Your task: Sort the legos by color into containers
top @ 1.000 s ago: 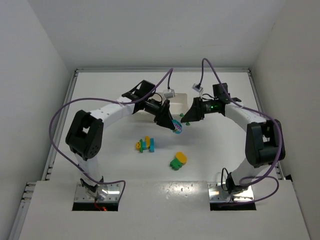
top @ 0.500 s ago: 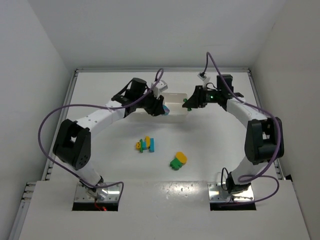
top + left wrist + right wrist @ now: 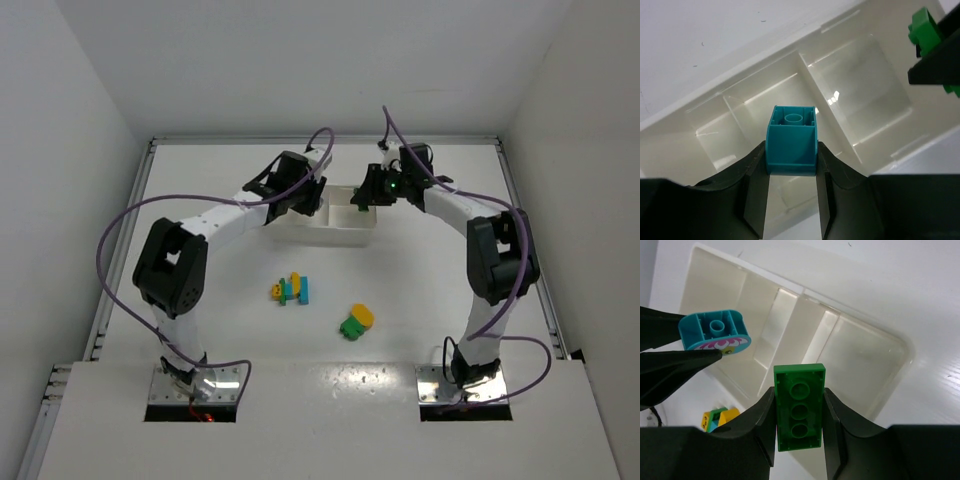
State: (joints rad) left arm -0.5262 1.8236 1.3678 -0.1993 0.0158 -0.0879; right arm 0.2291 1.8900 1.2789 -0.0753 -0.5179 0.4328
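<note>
Crowding in over the tray (image 3: 790,287) from both sides, both loaded.

Pinching a cyan brick (image 3: 791,137) by its flanks in the left gripper (image 3: 791,165), above what looks like the middle compartment (image 3: 765,115); clamping a green brick (image 3: 799,412) in the right gripper (image 3: 799,410), just beside it, compartment below hard to call. Risking a knock between grippers this near, or a drop onto a thin divider (image 3: 811,80) and a bounce into the wrong bin. Open table (image 3: 440,290) nearward for backing out, around a yellow-and-cyan cluster (image 3: 291,290) and a green-and-yellow pair (image 3: 356,321).
</note>
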